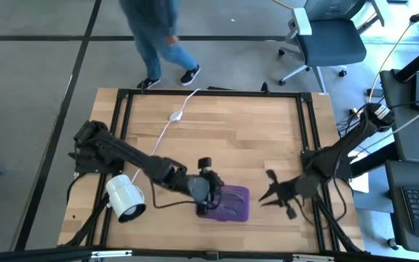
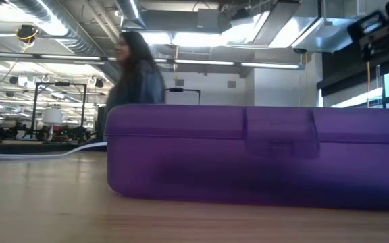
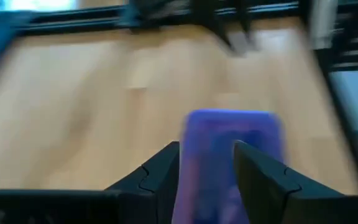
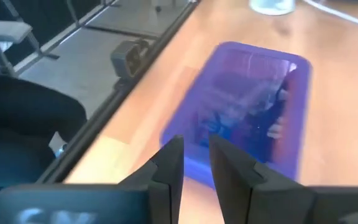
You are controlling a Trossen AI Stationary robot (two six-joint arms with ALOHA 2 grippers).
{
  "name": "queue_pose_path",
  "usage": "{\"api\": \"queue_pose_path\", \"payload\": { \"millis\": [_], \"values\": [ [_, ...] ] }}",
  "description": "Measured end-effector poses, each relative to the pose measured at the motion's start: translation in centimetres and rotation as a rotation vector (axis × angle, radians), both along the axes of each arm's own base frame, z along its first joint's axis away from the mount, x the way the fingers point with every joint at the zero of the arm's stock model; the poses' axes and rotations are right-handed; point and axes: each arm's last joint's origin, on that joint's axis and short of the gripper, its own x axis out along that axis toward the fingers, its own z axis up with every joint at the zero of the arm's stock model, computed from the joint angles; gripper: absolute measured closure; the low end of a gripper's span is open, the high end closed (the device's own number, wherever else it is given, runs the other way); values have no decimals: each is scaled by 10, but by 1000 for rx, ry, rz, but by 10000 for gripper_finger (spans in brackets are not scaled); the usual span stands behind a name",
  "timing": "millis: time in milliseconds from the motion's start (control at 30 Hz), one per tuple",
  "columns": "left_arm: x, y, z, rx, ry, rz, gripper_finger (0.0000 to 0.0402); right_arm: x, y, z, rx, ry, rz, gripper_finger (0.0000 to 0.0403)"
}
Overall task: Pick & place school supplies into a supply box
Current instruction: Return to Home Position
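The purple supply box (image 1: 233,204) lies shut and flat on the table near its near edge. In the low view the box (image 2: 262,152) fills the middle and right of the frame and its latch faces the camera. Through the lid in the right wrist view (image 4: 247,106) I see blue-handled scissors (image 4: 229,127) and blurred thin shapes. My left gripper (image 1: 206,196) is part open, high above the box, and purple plastic (image 3: 232,140) shows between its fingers (image 3: 207,162). My right gripper (image 1: 269,193) hovers to the right of the box, apart from it, with a narrow gap between its fingers (image 4: 196,152). My left gripper stands high above the box, slanting down from the table's left, with its fingers well above the purple plastic. The view is blurred, but the fingers do not touch the box.
A white cylindrical lamp (image 1: 126,198) stands just on the near side of the left arm. Its white cable with an oval switch (image 1: 174,115) runs toward the far edge. A person (image 1: 155,36) walks beyond the far edge, near an office chair (image 1: 329,36). Black frame rails (image 1: 308,131) border the table.
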Motion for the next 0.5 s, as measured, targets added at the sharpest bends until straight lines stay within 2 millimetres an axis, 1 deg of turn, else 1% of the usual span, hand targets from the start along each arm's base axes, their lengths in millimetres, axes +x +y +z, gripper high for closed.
{"api": "queue_pose_path", "payload": {
  "millis": [100,167,267,333,400,500],
  "values": [
    [8,12,-8,-143,-66,-177,263,-8,-20,-1,28,-38,-41,321],
    [11,25,-16,-225,-89,-278,262,-13,-31,0,46,-69,-68,321],
    [4,49,-27,-269,-65,-281,261,-19,-42,2,64,-108,-65,321],
    [-6,63,-28,-269,-84,-254,261,-24,-47,1,83,-120,-53,321],
    [-18,72,-27,-263,-127,-249,263,-27,-51,-2,92,-124,-50,321],
    [-44,81,-24,-250,-202,-257,264,-32,-57,-8,95,-130,-65,321]
  ]
}}
